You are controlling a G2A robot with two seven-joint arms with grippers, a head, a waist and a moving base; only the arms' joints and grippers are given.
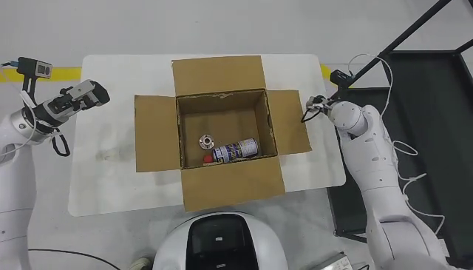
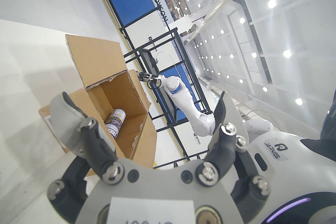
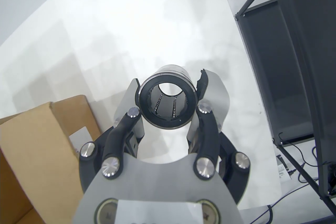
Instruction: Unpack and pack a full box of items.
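Observation:
An open cardboard box stands in the middle of the white table with its flaps spread flat. On its bottom lie a spray can and a small metal flanged part. My right gripper is shut on a metal cylinder bearing, held over the table just past the box's right flap. My left gripper is open with nothing between its fingers and hangs over the table's left end, facing the box and the can.
A black metal rack stands close to the right side of the table, with cables hanging near the right arm. Bare tabletop lies left of the box and along the right strip.

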